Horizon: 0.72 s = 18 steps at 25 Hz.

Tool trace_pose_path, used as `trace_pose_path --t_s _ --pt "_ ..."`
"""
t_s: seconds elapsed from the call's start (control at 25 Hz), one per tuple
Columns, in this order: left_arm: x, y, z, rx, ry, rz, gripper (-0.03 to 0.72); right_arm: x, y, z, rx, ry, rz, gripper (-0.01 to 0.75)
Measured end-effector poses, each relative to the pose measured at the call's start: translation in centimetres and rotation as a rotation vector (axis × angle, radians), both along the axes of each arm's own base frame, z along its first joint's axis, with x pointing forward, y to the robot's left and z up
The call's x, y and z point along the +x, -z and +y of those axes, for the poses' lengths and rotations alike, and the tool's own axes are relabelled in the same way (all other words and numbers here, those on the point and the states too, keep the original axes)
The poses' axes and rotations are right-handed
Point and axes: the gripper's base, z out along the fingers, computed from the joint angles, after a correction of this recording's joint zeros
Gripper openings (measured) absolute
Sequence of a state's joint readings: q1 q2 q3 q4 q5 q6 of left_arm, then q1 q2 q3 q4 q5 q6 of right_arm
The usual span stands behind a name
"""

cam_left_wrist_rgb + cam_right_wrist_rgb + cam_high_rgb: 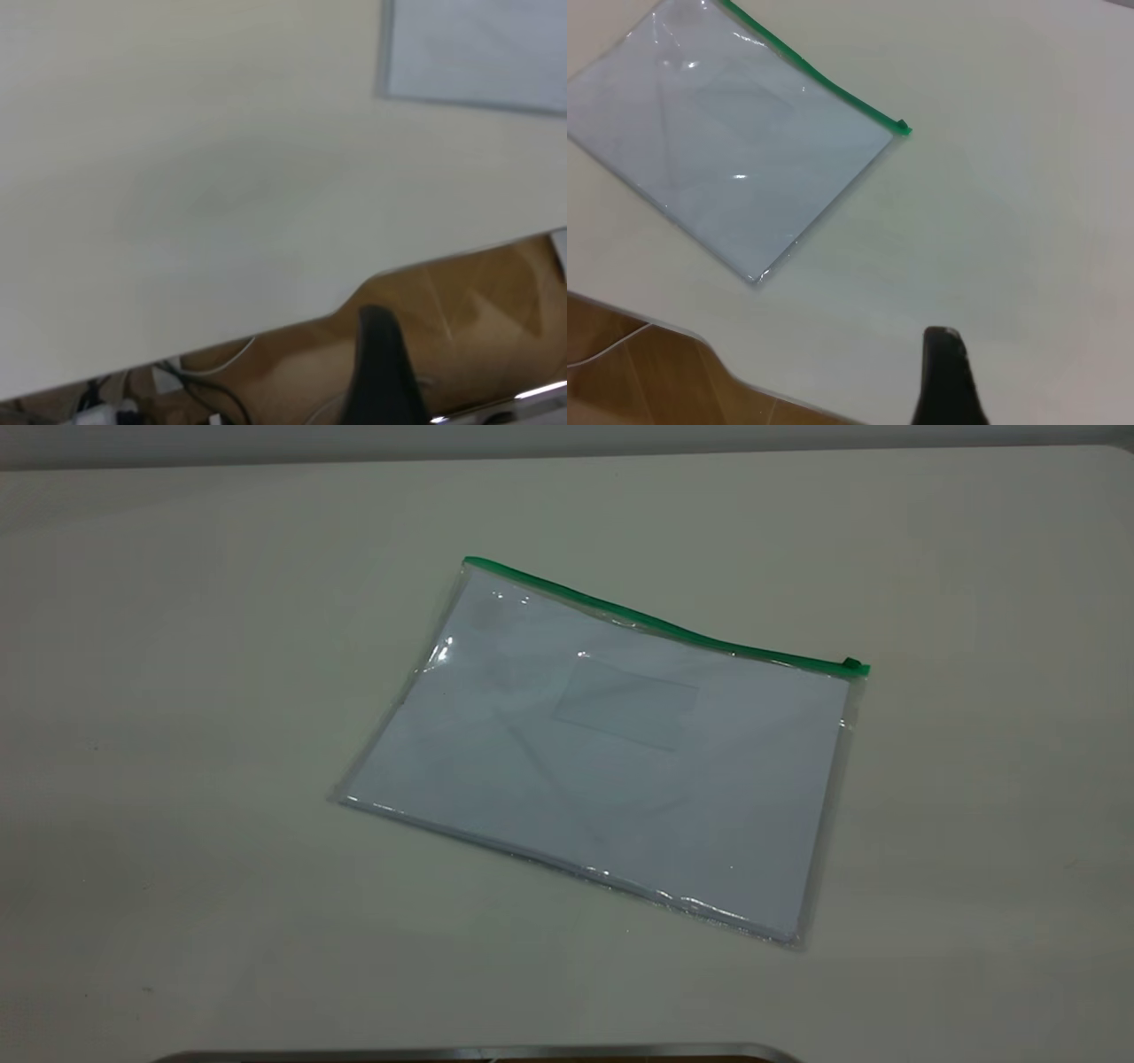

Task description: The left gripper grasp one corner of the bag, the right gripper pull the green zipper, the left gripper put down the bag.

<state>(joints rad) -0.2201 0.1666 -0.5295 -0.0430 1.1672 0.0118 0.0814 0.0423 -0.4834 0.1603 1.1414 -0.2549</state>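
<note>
The bag [611,753] lies flat on the white table, a clear pouch with white paper inside and a small clear pocket [625,701]. The green zipper strip [656,622] runs along its far edge, with the slider [854,665] at the right-hand corner. Neither gripper shows in the exterior view. Only a black part of my left gripper [379,372] shows in the left wrist view, over the table's edge, far from the bag's corner [461,53]. A black part of my right gripper [946,376] shows above bare table, well away from the bag [726,150] and its slider [903,127].
The white table [177,691] has bare surface all round the bag. Its near edge [266,328] has a cut-out, with brown floor and cables [204,390] below. A dark metal-rimmed edge [478,1052] sits at the bottom of the exterior view.
</note>
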Motion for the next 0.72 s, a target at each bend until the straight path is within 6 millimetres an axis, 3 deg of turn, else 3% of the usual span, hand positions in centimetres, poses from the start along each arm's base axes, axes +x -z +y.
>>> trace_pose_path --t_s 0.72 --pt "0.28 1.02 0.05 0.003 -0.015 -0.001 0.588 -0.02 -0.04 0.16 0.017 -0.010 -0.001 0.551"
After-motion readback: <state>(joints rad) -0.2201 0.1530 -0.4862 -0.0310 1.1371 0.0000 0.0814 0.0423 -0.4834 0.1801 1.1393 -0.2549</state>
